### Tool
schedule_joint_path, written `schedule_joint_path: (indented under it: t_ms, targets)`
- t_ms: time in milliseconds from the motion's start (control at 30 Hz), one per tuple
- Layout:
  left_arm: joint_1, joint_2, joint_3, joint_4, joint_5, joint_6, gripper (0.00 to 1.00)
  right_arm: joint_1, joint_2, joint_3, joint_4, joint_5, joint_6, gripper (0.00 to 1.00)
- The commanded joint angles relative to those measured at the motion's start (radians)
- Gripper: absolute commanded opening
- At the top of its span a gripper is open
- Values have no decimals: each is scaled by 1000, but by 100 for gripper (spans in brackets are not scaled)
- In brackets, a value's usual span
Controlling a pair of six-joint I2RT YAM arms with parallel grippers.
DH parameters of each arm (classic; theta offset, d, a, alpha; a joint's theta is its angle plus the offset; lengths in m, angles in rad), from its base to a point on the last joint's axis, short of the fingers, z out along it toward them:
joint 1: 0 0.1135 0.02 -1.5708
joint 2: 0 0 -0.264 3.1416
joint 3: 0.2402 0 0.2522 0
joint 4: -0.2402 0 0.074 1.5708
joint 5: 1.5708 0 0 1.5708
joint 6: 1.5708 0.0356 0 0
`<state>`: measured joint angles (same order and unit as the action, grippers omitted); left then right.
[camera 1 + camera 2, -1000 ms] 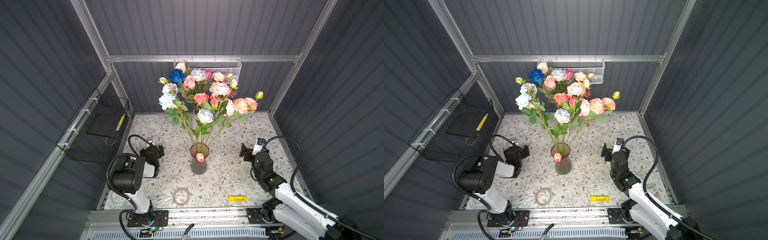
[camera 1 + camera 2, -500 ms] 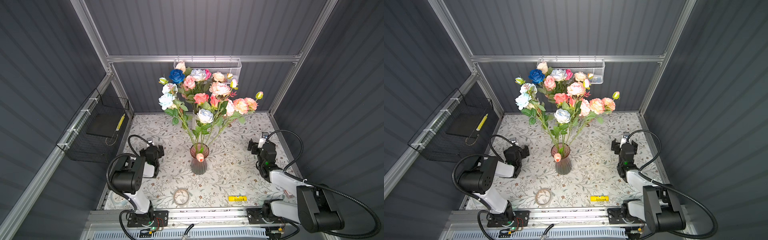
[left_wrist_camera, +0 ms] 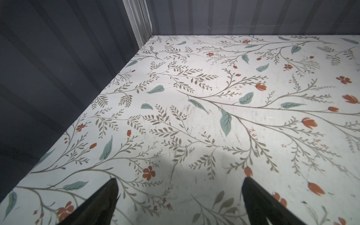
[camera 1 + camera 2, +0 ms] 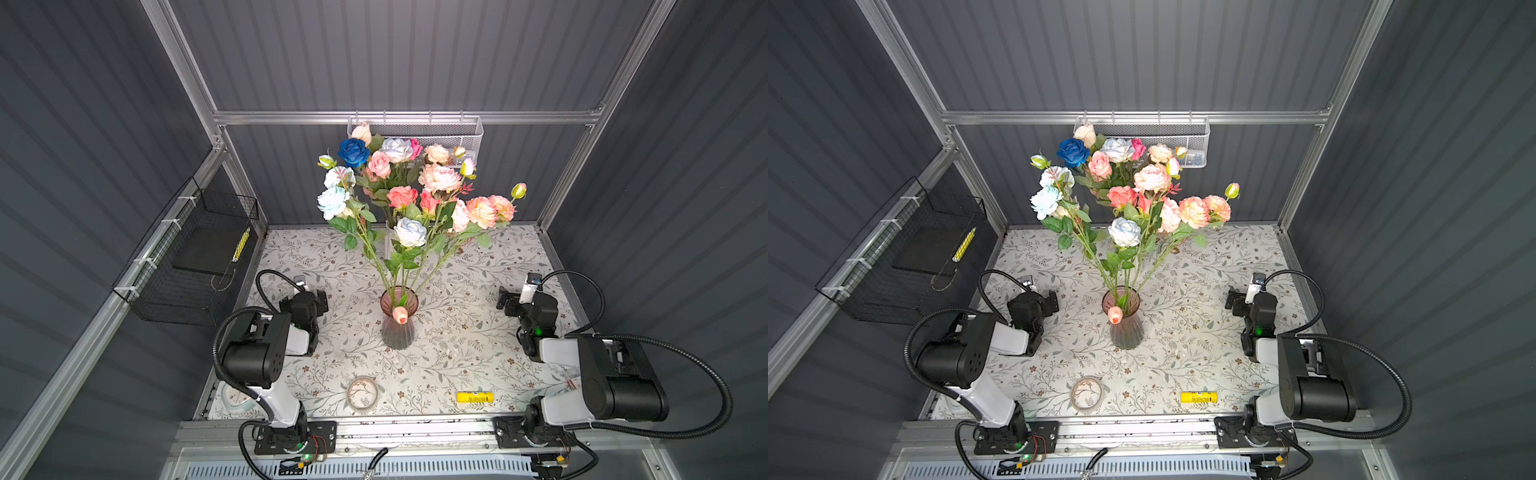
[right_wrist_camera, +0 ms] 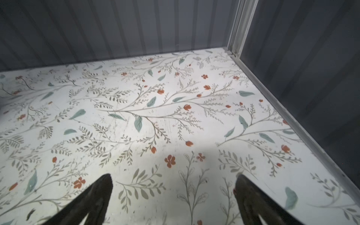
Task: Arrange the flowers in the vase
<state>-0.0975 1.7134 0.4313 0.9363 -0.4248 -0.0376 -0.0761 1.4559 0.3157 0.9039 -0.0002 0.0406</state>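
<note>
The flowers (image 4: 440, 178) (image 4: 1151, 178), pink, peach, cream, pale blue and one deep blue, stand as a tall bunch with green stems running down into the ribbed pinkish glass vase (image 4: 398, 328) (image 4: 1126, 332) at the table's middle. A small pink bud (image 4: 400, 314) leans at the vase's rim. My left gripper (image 4: 318, 301) (image 3: 180, 181) rests low, left of the vase, open with only tabletop between its fingers. My right gripper (image 4: 505, 301) (image 5: 173, 177) sits right of the vase, also open and holding nothing. Neither wrist view shows the vase or the flowers.
A tape roll (image 4: 362, 392) and a yellow tube (image 4: 475, 397) lie near the front edge. A black wire basket (image 4: 195, 266) hangs on the left wall and a white mesh basket (image 4: 436, 133) on the back wall. A pale container (image 4: 388, 243) stands behind the vase, mostly hidden.
My right arm has shifted, carrying its open gripper a little to the right, away from the vase. The left arm and the flowers have not moved.
</note>
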Motion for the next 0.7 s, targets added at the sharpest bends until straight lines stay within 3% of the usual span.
schedule_joint_path:
  t_ms: [0, 133, 667]
  targets:
    - [-2, 3, 17, 15, 1, -15, 100, -2, -6, 27, 16, -33, 22, 99]
    - [-2, 3, 17, 15, 1, -15, 100, 7, -1, 9, 61, 29, 35, 99]
    - [-2, 3, 17, 15, 1, -15, 100, 8, -1, 3, 73, 30, 36, 99]
